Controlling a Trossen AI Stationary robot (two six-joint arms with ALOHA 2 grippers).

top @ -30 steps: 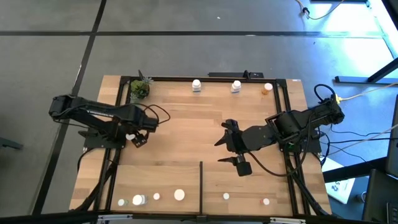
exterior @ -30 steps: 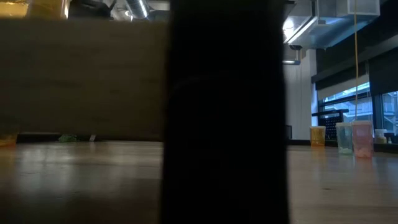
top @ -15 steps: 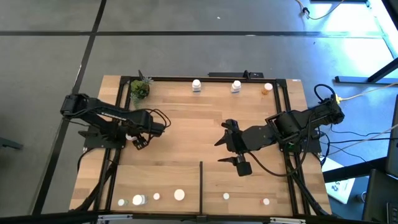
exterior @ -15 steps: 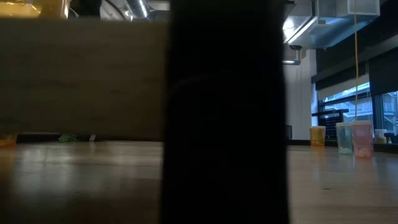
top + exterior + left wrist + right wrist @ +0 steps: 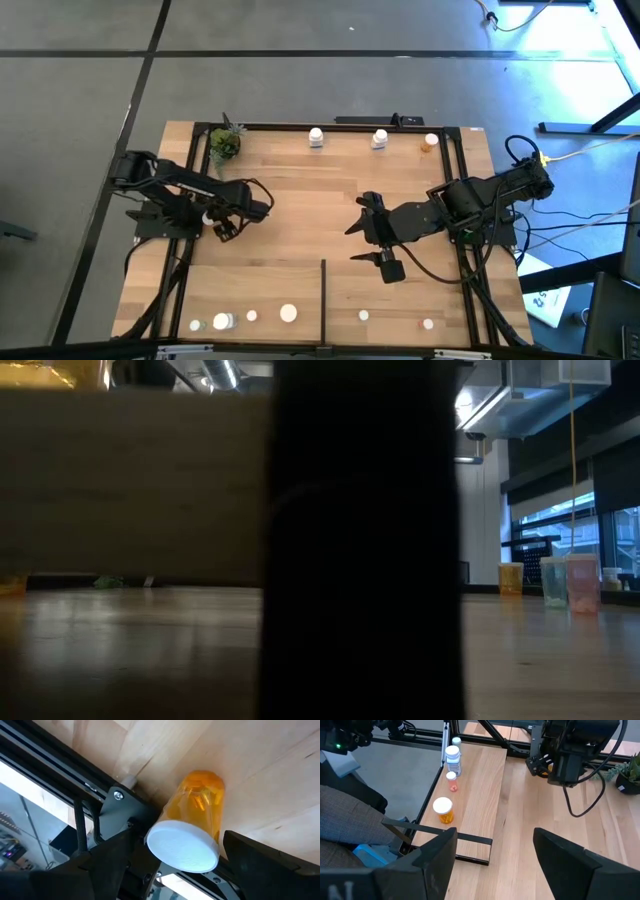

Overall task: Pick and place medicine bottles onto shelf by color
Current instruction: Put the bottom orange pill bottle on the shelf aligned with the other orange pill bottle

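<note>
A: What shows from above?

B: A light-wood planked shelf [image 5: 300, 210] with black metal bars around it. The left gripper [image 5: 222, 226] is near the shelf's left edge, and something small and white sits at its tip. The right gripper [image 5: 371, 232] hangs over the middle, right of the thin black divider strip [image 5: 322, 300]. Its jaws are apart, with nothing in them.

A: Where are the other bottles?

B: Two white medicine bottles [image 5: 316, 137] and a small orange one [image 5: 430, 142] stand along the far edge. A small green potted plant [image 5: 224, 144] sits in the far left corner. More white-capped bottles [image 5: 288, 313] line the near edge.

A: And the low view?

B: A wide dark shape blocks the middle.

A: The left wrist view?

B: The jaws are clamped on an orange medicine bottle with a white cap [image 5: 192, 827].

A: The right wrist view?

B: An orange bottle [image 5: 443, 810] and others stand near the divider strip.
</note>
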